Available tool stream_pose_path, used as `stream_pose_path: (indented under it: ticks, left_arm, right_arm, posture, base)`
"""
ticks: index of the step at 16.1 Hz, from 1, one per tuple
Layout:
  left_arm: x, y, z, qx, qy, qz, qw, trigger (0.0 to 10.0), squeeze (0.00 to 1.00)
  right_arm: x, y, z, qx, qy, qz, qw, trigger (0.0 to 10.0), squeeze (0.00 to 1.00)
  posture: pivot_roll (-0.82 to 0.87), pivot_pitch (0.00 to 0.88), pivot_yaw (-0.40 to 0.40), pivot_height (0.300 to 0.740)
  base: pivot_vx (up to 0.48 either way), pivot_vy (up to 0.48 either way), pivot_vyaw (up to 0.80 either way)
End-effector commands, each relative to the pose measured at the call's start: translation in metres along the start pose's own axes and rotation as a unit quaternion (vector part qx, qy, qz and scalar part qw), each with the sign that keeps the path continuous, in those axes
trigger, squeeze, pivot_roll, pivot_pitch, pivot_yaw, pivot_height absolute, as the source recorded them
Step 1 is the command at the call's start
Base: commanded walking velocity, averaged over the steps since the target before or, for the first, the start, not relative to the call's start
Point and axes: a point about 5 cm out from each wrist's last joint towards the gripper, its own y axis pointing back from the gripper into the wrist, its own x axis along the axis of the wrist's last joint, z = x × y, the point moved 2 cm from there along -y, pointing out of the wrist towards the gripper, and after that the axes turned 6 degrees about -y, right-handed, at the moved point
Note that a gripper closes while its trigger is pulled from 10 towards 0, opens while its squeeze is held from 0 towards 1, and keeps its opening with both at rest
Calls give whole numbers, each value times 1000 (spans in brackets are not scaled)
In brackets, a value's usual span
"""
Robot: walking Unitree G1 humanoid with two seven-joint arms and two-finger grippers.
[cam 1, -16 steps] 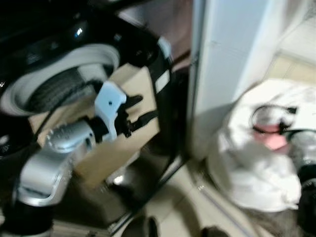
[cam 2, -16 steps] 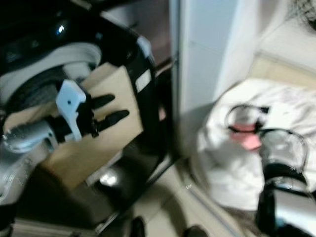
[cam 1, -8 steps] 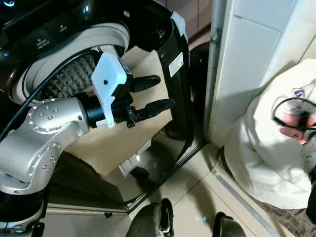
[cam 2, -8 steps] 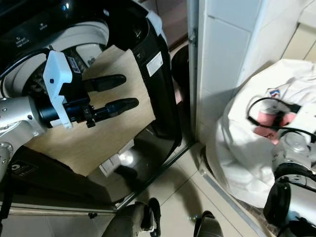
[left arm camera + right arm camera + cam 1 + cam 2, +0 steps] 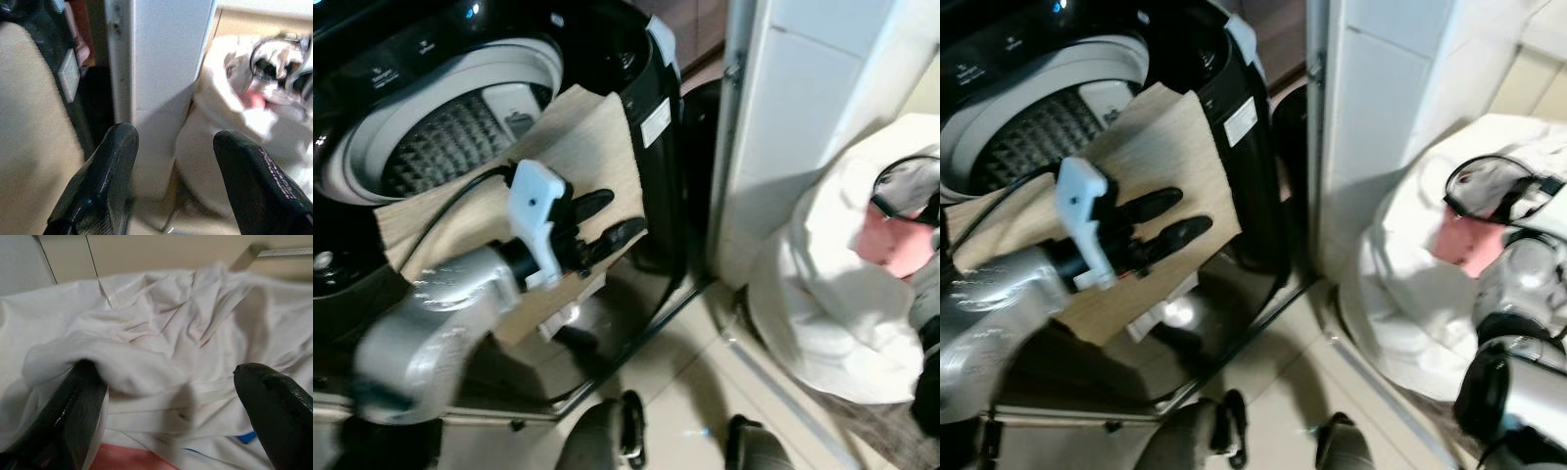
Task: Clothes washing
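The one washer (image 5: 460, 137) stood at the robot's left with its top opening uncovered and the drum visible, ready, it seemed, to take a load. A single tan cloth (image 5: 558, 147) lay draped over its front rim, half covering the black side. The left gripper (image 5: 612, 220) hung in front of that cloth, its two fingers (image 5: 105, 171) spread and holding nothing, pointing toward the white tiled pillar (image 5: 783, 127); it looked parked out of the way rather than at work.

The laundry was on the floor beyond the pillar: one white bag (image 5: 832, 304) heaped with clothes (image 5: 161, 338), a pink piece (image 5: 1454, 240) showing among the white. The right gripper (image 5: 171, 396) was down in that heap, fingers wide apart with white cloth between them but not clamped, probably placed so to close on a garment. Nothing had yet reached the drum, so the task looked near its start.
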Motion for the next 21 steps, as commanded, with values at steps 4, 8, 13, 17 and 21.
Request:
stream_pose_path:
  ticks: [4, 8, 13, 17, 21]
  left_arm:
    - [-2, -19, 8, -1, -5, 17, 1000, 10000, 0]
    - [3, -25, -1, 57, -24, 30, 998, 10000, 0]
    - [-17, -25, -18, 157, -7, 23, 987, 10000, 0]
    - [-18, -27, -15, 168, -2, 48, 985, 10000, 0]
    - [-28, -18, -13, 188, 3, 42, 981, 10000, 0]
  right_arm:
    - [3, 14, -8, 47, -10, 54, 997, 10000, 0]
    - [8, 49, -27, 120, -9, 54, 991, 10000, 0]
    - [15, 162, -92, 308, -3, -47, 950, 10000, 0]
    - [9, 179, -93, 305, 6, -81, 949, 10000, 0]
    - [14, 177, -93, 313, 38, -105, 943, 10000, 0]
  posture:
    - [-81, 124, 111, 740]
    - [-123, 101, 109, 740]
    - [-212, 71, 88, 740]
    - [-225, 49, 51, 740]
    - [-218, 41, 22, 740]
  base:
    - [0, 0, 0]
    - [0, 0, 0]
    - [0, 0, -241]
    - [68, 0, -800]
    - [344, 0, -600]
